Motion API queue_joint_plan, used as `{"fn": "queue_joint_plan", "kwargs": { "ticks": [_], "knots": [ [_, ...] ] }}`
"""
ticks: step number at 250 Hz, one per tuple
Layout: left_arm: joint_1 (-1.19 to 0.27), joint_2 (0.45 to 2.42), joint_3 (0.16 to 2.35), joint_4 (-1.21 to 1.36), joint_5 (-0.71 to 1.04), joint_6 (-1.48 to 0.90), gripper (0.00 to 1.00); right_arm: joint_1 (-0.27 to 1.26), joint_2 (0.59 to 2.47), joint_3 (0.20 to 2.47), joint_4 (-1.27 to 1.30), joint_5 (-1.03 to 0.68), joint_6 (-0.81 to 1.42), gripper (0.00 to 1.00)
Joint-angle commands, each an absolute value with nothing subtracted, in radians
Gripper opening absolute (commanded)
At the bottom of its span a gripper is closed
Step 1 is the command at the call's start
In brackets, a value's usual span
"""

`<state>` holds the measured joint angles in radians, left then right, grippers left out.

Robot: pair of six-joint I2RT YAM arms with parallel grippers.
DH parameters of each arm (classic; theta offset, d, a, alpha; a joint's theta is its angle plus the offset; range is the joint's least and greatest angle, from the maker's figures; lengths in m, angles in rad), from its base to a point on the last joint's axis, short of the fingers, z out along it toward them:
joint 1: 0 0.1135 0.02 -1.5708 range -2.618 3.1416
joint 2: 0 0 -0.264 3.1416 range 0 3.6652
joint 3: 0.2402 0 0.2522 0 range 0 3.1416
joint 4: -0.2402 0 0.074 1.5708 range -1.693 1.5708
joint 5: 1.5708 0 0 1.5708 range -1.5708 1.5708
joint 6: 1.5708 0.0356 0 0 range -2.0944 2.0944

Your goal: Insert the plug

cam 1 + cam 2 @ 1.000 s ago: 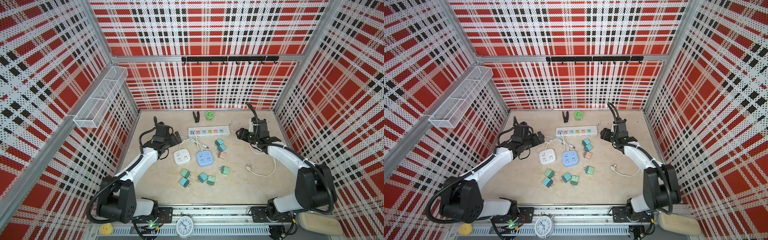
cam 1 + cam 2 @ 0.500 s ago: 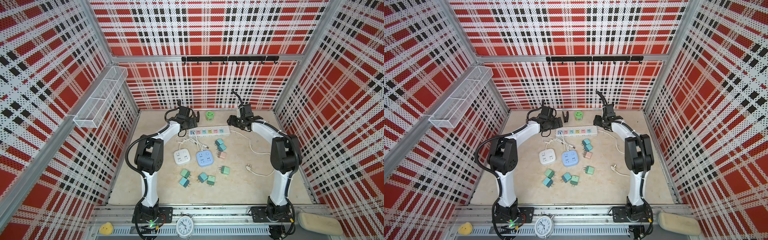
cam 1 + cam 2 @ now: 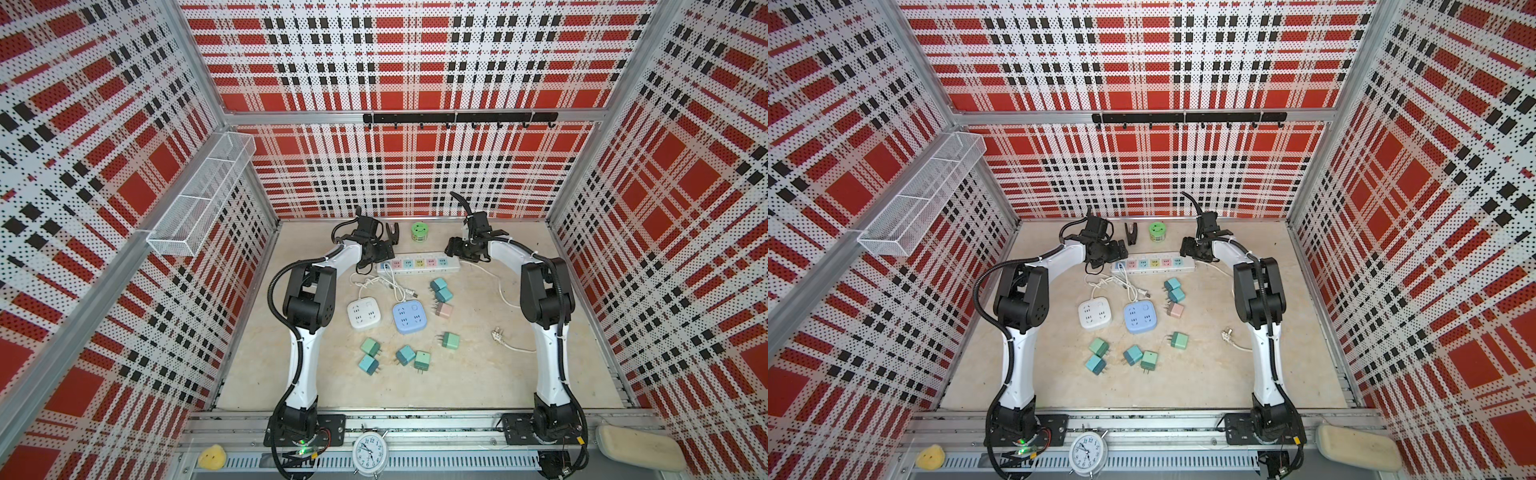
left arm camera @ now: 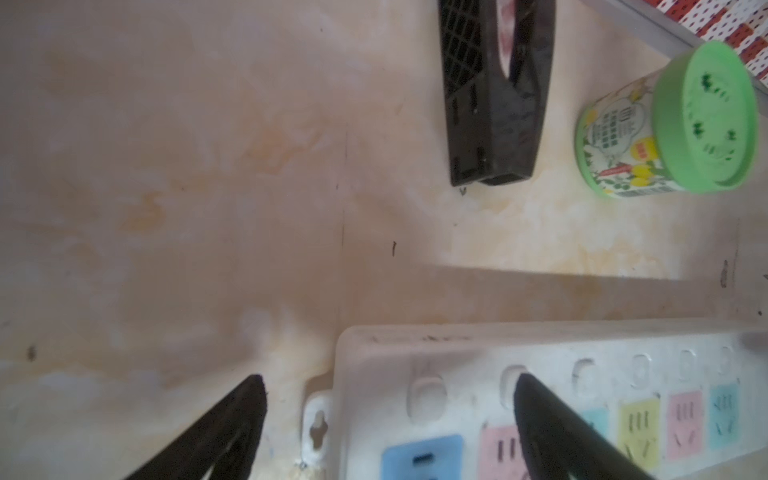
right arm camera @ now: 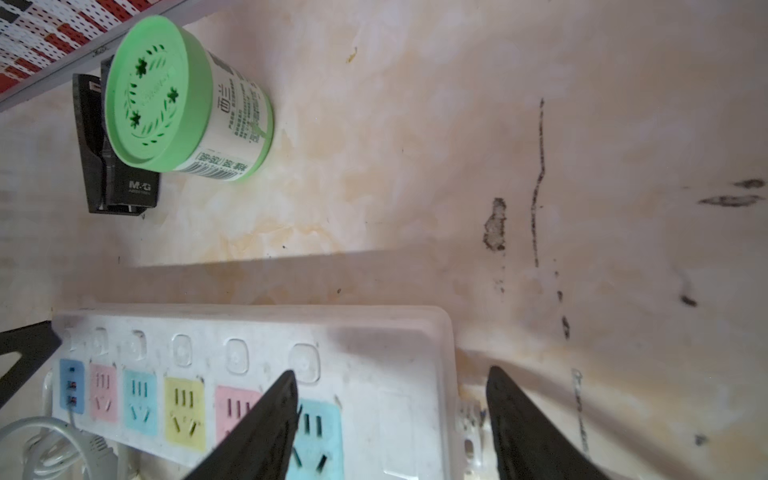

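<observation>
1. Left gripper [image 4: 388, 378]: jaws spread wide, holding nothing. It straddles one end of the power strip [image 4: 582, 345], with one finger above the strip and the other past its end.
2. Right gripper [image 5: 390, 372]: jaws partly apart, also empty. The strip's far end sits between its fingers, one of them over the cyan socket.
3. Plug [image 3: 496, 333]: lies loose on its white cord, well behind the right gripper, back toward that arm's base.
4. Progress: early, by my reading. Grasping, aligning the prongs and pressing in all remain.
5. Only the top views show the plug. Only the wrist views show the finger gaps clearly.
</observation>
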<state>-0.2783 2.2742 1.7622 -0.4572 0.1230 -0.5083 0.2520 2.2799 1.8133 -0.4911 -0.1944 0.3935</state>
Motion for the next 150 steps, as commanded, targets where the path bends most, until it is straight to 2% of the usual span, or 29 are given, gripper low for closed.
{"fn": "queue_joint_plan", "kwargs": {
  "ticks": [1,41,67,150],
  "knots": [
    [-0.282,2.320,1.814,-0.446,0.219,-0.510,0.94,0.264,2.297,1.841,-0.487,-0.219,0.399,0.71],
    [-0.295,2.333,1.847,-0.435,0.263,-0.485,0.94,0.272,2.261,1.768,-0.454,-0.196,0.408,0.68],
    [-0.361,2.341,1.882,-0.436,0.288,-0.454,0.95,0.273,2.213,1.689,-0.417,-0.156,0.416,0.66],
    [-0.473,2.367,1.970,-0.457,0.338,-0.417,0.96,0.264,2.072,1.469,-0.342,-0.043,0.439,0.66]
  ]
}}
